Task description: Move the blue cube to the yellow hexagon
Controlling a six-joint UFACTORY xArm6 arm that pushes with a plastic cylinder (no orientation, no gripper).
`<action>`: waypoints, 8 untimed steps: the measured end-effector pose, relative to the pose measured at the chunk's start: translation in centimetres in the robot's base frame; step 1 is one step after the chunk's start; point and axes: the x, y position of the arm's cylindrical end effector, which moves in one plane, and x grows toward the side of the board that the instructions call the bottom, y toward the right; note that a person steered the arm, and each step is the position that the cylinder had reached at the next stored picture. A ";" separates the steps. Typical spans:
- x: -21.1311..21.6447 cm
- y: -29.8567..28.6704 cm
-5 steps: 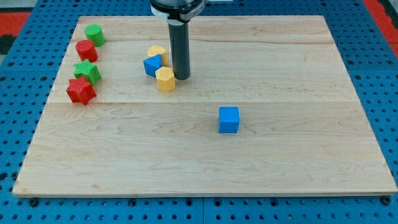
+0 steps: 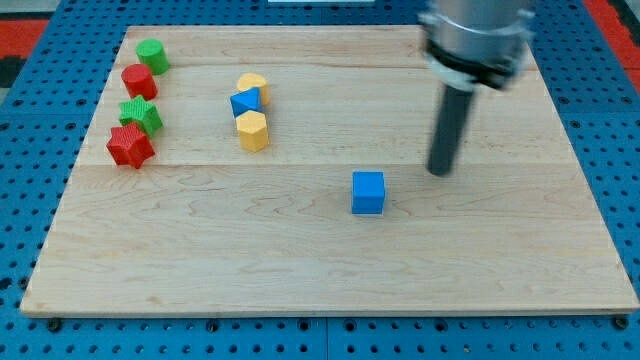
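Observation:
The blue cube (image 2: pixel 367 192) sits near the middle of the wooden board (image 2: pixel 330 270). The yellow hexagon (image 2: pixel 252 131) lies up and to the left of it, just below a second blue block (image 2: pixel 245 102) and a yellow block (image 2: pixel 254 85). My tip (image 2: pixel 439 171) is to the right of the blue cube and slightly above it in the view, a short gap away and not touching it. The rod is motion-blurred.
At the view's left edge of the board stand a green cylinder (image 2: pixel 151 54), a red cylinder (image 2: pixel 138 80), a green star (image 2: pixel 140 114) and a red star (image 2: pixel 129 146). A blue pegboard surface (image 2: pixel 30 200) surrounds the board.
My tip has swung from beside the yellow hexagon far to the right, now right of the blue cube. The yellow hexagon has shifted slightly left. The blue cube has not moved.

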 end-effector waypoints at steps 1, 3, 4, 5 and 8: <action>1.7 -2.6; 0.9 -15.3; 2.3 -13.6; 3.1 -17.6; -0.4 -23.9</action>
